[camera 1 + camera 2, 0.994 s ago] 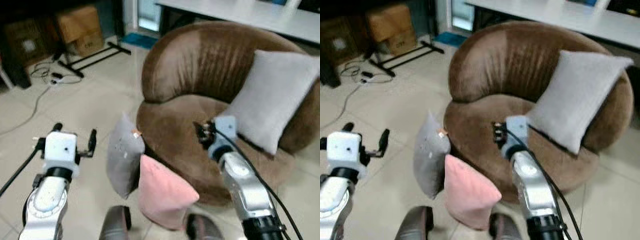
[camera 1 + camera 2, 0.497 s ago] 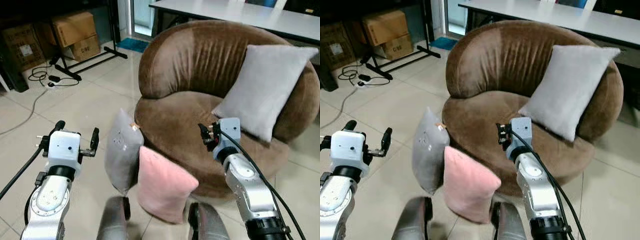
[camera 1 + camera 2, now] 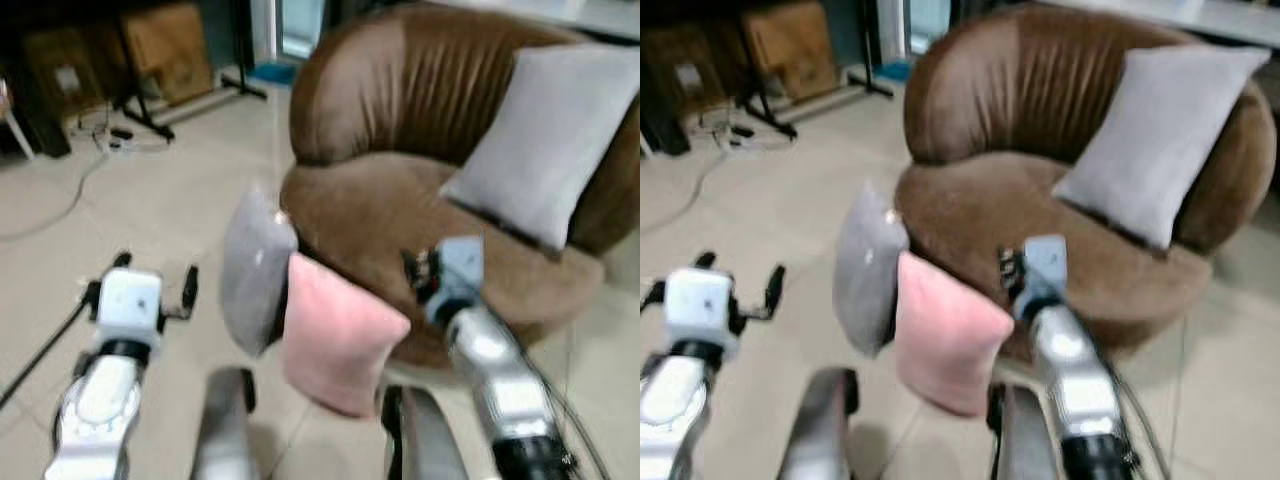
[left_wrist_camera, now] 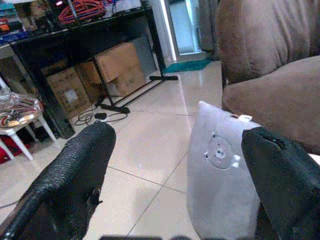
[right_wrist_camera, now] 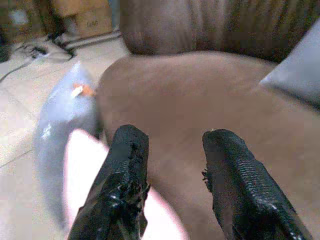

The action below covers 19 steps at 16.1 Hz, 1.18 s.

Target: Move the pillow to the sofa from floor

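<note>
A pink pillow (image 3: pixel 338 335) and a grey pillow (image 3: pixel 255 270) stand on the tiled floor, leaning against the front of the round brown sofa (image 3: pixel 390 110). A light grey pillow (image 3: pixel 548 140) rests on the sofa's seat against its back. My left gripper (image 3: pixel 152 280) is open, held above the floor to the left of the grey pillow (image 4: pixel 222 175). My right gripper (image 5: pixel 172 180) is open and empty, over the sofa's front edge just right of the pink pillow (image 5: pixel 82 165).
Cardboard boxes (image 3: pixel 170 45), a black stand's legs (image 3: pixel 150 105) and cables (image 3: pixel 60 170) lie at the back left. My two feet (image 3: pixel 820 420) show at the bottom edge. Bare tiles stretch to the left.
The whole view has shifted and blurred as the camera moved closer to the pillows and sofa. Both grippers hold the same open pose in front of me.
</note>
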Tool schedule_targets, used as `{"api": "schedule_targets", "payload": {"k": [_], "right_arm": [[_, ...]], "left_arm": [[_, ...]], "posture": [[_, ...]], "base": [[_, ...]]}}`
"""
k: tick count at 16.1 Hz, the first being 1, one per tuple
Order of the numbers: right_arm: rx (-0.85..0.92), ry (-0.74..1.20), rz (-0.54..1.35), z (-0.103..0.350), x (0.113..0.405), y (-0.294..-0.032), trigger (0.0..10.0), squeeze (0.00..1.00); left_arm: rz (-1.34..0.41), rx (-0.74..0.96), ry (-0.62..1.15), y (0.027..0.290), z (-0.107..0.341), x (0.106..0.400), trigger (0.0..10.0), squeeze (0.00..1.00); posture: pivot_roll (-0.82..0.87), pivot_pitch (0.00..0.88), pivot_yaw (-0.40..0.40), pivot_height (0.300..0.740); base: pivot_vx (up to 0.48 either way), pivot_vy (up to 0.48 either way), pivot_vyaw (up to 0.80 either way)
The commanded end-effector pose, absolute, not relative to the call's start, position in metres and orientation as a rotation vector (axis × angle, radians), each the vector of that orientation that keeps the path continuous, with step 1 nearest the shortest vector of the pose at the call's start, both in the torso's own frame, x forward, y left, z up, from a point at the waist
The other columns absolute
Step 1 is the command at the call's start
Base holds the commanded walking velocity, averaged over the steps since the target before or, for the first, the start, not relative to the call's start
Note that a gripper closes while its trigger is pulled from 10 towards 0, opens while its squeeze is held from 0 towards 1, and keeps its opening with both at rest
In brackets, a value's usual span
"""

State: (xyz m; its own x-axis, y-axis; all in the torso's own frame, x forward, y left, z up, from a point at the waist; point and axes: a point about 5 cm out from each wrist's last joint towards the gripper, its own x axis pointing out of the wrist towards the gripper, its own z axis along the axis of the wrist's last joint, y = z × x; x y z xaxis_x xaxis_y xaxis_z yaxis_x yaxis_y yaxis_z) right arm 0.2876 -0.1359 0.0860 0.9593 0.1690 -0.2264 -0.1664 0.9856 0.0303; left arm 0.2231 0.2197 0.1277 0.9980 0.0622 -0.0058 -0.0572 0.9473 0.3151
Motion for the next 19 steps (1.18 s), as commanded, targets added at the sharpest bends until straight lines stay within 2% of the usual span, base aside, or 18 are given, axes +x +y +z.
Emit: {"api": "schedule_targets", "payload": {"k": [1, 8, 14, 19], "right_arm": [[-0.005, 0.212, 0.142, 0.0909, 0.2900, -0.1434, 10.0, 0.00], [-0.002, 0.218, 0.085, 0.0879, 0.2891, -0.1499, 10.0, 0.00], [0.001, 0.231, 0.097, 0.0864, 0.2881, -0.1483, 10.0, 0.00], [0.026, 0.230, 0.108, 0.0859, 0.2878, -0.1461, 10.0, 0.00]], "left_arm": [[0.044, 0.315, -0.008, 0.2175, 0.1326, 0.2254, 10.0, 0.00], [0.027, 0.319, -0.012, 0.2179, 0.1330, 0.2278, 10.0, 0.00], [0.033, 0.348, -0.017, 0.2158, 0.1319, 0.2275, 10.0, 0.00], [0.045, 0.353, -0.017, 0.2171, 0.1319, 0.2264, 10.0, 0.00]], "posture": [[0.03, 0.000, -0.043, 0.512], [0.02, 0.000, -0.029, 0.512], [0.02, 0.000, -0.032, 0.512], [0.02, 0.000, -0.035, 0.462]], "base": [[0.255, 0.000, 0.00], [0.289, 0.000, 0.00], [0.000, 0.000, 0.00], [0.000, 0.000, 0.00]]}}
